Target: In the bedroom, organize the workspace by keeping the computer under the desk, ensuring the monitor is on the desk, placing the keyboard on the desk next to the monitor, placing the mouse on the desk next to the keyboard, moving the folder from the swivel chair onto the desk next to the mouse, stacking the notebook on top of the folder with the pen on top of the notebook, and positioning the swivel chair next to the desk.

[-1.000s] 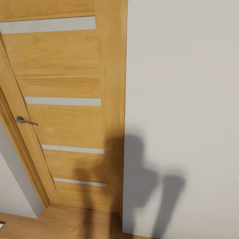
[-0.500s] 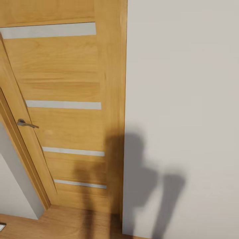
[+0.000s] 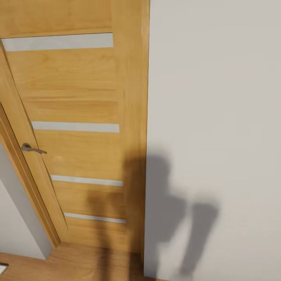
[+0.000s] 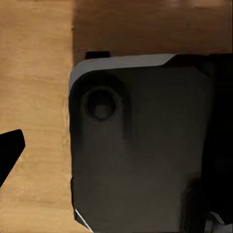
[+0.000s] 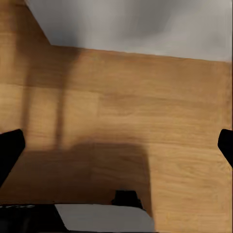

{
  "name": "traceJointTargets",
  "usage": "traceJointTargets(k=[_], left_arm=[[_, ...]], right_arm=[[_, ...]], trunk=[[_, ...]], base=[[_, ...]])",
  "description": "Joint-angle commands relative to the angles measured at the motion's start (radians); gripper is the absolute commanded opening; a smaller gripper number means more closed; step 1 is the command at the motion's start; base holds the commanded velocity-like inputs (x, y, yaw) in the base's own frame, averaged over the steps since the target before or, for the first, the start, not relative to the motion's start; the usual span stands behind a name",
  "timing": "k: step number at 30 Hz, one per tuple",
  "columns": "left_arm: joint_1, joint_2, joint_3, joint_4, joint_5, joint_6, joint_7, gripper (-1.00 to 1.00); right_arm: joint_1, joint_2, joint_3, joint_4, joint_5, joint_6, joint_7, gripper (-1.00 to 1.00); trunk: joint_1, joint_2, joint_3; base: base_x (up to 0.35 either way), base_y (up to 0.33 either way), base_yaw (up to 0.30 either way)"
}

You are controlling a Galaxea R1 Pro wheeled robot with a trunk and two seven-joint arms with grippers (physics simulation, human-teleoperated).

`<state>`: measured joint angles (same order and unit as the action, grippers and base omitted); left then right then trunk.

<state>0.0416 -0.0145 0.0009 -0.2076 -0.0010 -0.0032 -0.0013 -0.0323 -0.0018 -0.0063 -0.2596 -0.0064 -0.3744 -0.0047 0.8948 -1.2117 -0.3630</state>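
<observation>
1. The head view faces an oak door (image 3: 74, 128) filling the upper left and centre left of the frame, with four pale horizontal strips across its panel and a metal lever handle (image 3: 31, 148) at its left edge.
2. A pale grey wall (image 3: 218, 97) takes up the right half of that frame, and a dark shadow (image 3: 164, 207) falls across the lower door and wall.
3. A strip of light wood floor (image 3: 78, 265) runs along the bottom left.
4. In the left wrist view, the left hand's black fingertip (image 4: 9, 150) shows at the left edge over wood floor, beside a dark grey part of the robot's body (image 4: 141, 150); whether it is open cannot be told, and nothing shows in its grip.
5. The right hand (image 5: 116, 145) is spread wide, one black fingertip at each side edge, holding nothing, above wood floor near the wall's foot.
</observation>
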Motion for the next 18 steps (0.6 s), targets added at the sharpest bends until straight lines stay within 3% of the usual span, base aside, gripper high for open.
traceJointTargets(k=[1, 6, 11, 12, 13, 14, 15, 16, 17, 18], left_arm=[[0.0, 0.006, -0.001, -0.086, 0.001, -0.001, 0.0, 1.0], [0.0, 0.038, 0.001, -0.146, 0.017, -0.001, 0.002, 1.0], [0.0, 0.065, 0.002, -0.182, 0.095, -0.002, 0.001, 1.0], [0.001, 0.076, 0.003, -0.189, 0.131, -0.002, 0.0, 1.0], [0.0, 0.095, 0.003, -0.199, 0.192, -0.005, 0.0, 1.0], [0.001, 0.102, 0.003, -0.204, 0.213, -0.007, 0.0, 1.0], [0.001, 0.115, 0.003, -0.212, 0.259, -0.013, 0.0, 1.0], [0.001, 0.133, 0.004, -0.221, 0.329, -0.022, 0.0, 1.0], [0.001, 0.139, 0.004, -0.224, 0.352, -0.024, 0.0, 1.0], [0.001, 0.167, 0.004, -0.231, 0.481, -0.032, -0.001, 1.0]], right_arm=[[-0.001, -0.003, 0.001, -0.113, 0.0, -0.004, -0.001, 1.0], [-0.001, -0.014, 0.0, -0.157, 0.0, -0.025, -0.001, 1.0], [-0.001, -0.033, 0.0, -0.16, 0.0, -0.118, -0.001, 1.0], [-0.001, -0.038, -0.001, -0.16, 0.0, -0.146, -0.002, 1.0], [-0.001, -0.044, -0.001, -0.159, -0.001, -0.179, -0.002, 1.0], [-0.001, -0.046, -0.001, -0.159, -0.001, -0.186, -0.002, 1.0], [-0.001, -0.049, -0.001, -0.158, -0.001, -0.198, -0.003, 1.0], [-0.001, -0.053, -0.001, -0.159, -0.001, -0.208, -0.003, 1.0], [-0.001, -0.054, -0.001, -0.159, -0.001, -0.211, -0.003, 1.0], [-0.001, -0.075, -0.002, -0.161, -0.001, -0.235, -0.015, 1.0]], trunk=[[-0.004, 0.007, 0.003], [-0.023, 0.042, 0.018], [-0.042, 0.077, 0.034], [-0.046, 0.084, 0.037], [-0.05, 0.091, 0.04], [-0.054, 0.098, 0.043], [-0.058, 0.105, 0.047], [-0.061, 0.112, 0.05], [-0.065, 0.119, 0.053], [-0.065, 0.119, 0.053]], base=[[0.0, 0.0, 0.0], [0.0, 0.0, 0.0], [0.0, 0.0, 0.0], [0.0, 0.0, 0.0], [0.0, 0.0, 0.0], [0.0, 0.0, 0.0], [0.0, 0.0, 0.0], [0.0, 0.0, 0.0], [0.0, 0.0, 0.0], [0.0, 0.0, 0.0]])
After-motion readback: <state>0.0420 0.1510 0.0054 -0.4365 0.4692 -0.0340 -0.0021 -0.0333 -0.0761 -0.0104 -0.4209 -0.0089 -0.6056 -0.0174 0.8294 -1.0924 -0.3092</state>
